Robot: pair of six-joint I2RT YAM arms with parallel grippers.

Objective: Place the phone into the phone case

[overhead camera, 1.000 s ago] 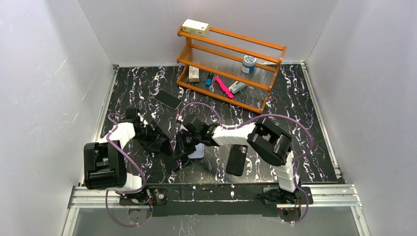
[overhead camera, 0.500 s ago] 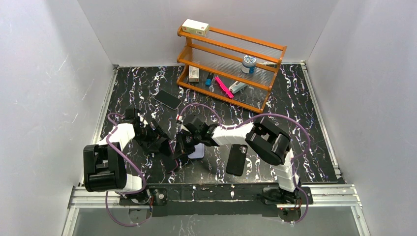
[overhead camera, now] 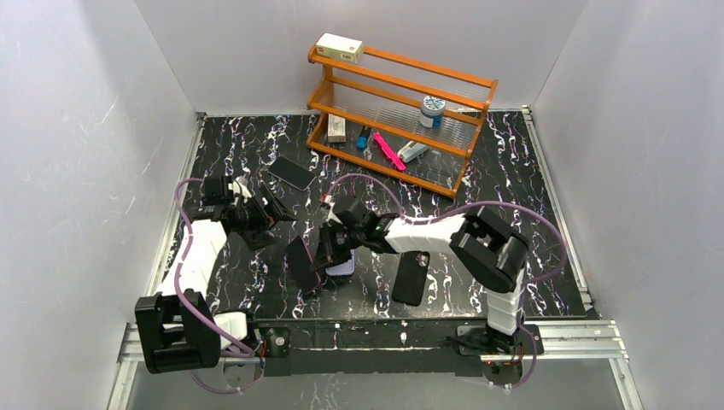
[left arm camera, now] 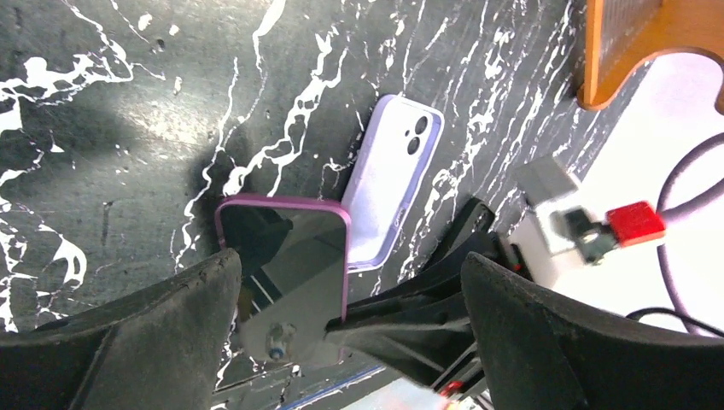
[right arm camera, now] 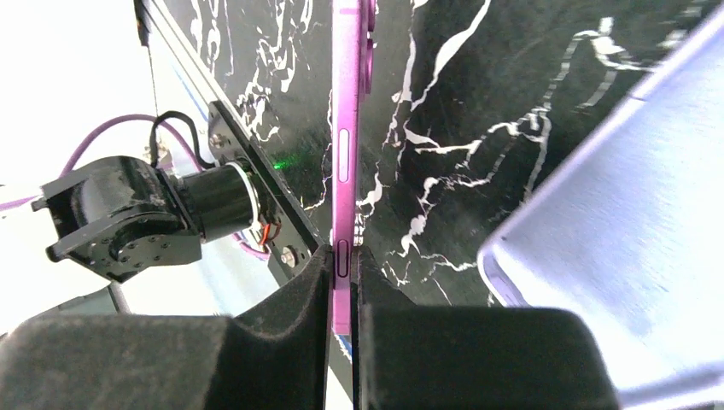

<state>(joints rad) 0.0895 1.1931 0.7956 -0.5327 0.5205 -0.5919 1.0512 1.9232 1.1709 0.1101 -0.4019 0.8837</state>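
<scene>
The black phone lies flat at the far left of the table, in front of the rack. The matte black phone case lies near the front, right of centre. Neither shows in the wrist views. My right gripper is shut on the edge of a purple-edged phone with a dark glossy screen, holding it on edge above the table. My left gripper is open and empty, left of that phone and apart from it.
A lavender phone case with two camera holes lies flat just beside my right gripper. A wooden rack with a box, a jar and small items stands at the back. White walls close in both sides.
My left gripper has opened wider near the purple-edged phone and moved up. My right gripper still grips that phone, which now shows fully, standing on edge.
</scene>
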